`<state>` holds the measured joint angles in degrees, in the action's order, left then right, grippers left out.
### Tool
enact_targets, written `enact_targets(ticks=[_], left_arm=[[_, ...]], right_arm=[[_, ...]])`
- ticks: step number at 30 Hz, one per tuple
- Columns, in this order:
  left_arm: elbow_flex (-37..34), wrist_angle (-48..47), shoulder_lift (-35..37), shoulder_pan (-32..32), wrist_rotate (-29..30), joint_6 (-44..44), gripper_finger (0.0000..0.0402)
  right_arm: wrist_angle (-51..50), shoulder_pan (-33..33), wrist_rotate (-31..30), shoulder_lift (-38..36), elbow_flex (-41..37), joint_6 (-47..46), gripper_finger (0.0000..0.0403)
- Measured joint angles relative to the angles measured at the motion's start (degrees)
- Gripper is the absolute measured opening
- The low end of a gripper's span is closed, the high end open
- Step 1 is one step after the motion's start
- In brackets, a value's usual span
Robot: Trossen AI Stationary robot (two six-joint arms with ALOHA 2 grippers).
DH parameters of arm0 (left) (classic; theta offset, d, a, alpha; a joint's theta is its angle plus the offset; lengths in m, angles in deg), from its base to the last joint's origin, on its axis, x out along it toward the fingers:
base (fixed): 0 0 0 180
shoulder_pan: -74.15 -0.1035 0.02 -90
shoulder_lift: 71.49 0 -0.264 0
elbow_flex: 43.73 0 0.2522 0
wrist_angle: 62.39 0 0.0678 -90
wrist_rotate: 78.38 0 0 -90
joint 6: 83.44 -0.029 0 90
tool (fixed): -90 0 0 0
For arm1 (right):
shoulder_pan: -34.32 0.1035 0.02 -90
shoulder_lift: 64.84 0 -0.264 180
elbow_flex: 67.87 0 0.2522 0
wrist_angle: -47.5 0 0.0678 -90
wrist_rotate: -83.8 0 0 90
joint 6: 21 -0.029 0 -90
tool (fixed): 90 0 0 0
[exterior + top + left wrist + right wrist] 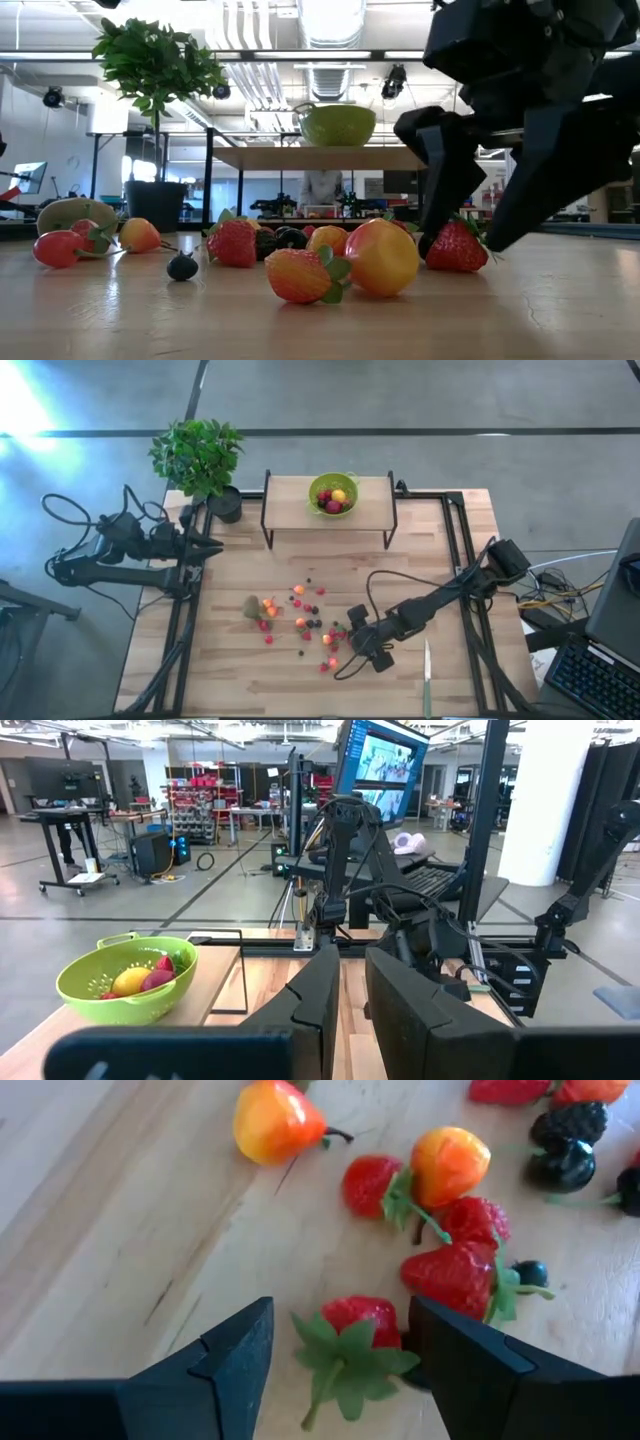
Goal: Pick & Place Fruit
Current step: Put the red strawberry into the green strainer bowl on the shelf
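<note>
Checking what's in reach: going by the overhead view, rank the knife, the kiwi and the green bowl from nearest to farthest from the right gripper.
1. Knife: beside the right gripper, toward the table's right front.
2. Kiwi: left, beyond the scattered fruit.
3. Green bowl: on the raised shelf at the back.

Lime-green bowl point(333, 493) on shelf point(290, 505); potted plant point(198, 457); knife point(427, 678).

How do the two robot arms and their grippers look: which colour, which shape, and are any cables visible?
Both arms are dark, nearly black, built of slim jointed segments. Black cables loop beside each arm. The left gripper has two flat, broad, matte dark fingers with squared edges. The right gripper has the same blocky dark fingers with angled, chamfered tips. No markings are visible.
</note>
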<state>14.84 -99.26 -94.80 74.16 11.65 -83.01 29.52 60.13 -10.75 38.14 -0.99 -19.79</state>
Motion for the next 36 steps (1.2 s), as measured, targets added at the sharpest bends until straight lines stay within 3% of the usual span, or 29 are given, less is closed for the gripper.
enact_targets(ticks=[15,30,36], left_arm=[[0.0,-0.06,-0.35,0.04,-0.01,0.0,0.0062],[0.0,-0.07,-0.35,-0.02,-0.01,0.0,0.0062],[0.0,-0.07,-0.37,0.0,-0.01,0.0,0.0062]], right_arm=[[0.39,0.07,0.06,3.57,0.49,-1.81,0.0219],[-3.5,0.07,1.25,2.24,0.49,-4.03,0.0129],[-4.76,0.07,1.87,1.47,0.74,-4.06,0.0134]])
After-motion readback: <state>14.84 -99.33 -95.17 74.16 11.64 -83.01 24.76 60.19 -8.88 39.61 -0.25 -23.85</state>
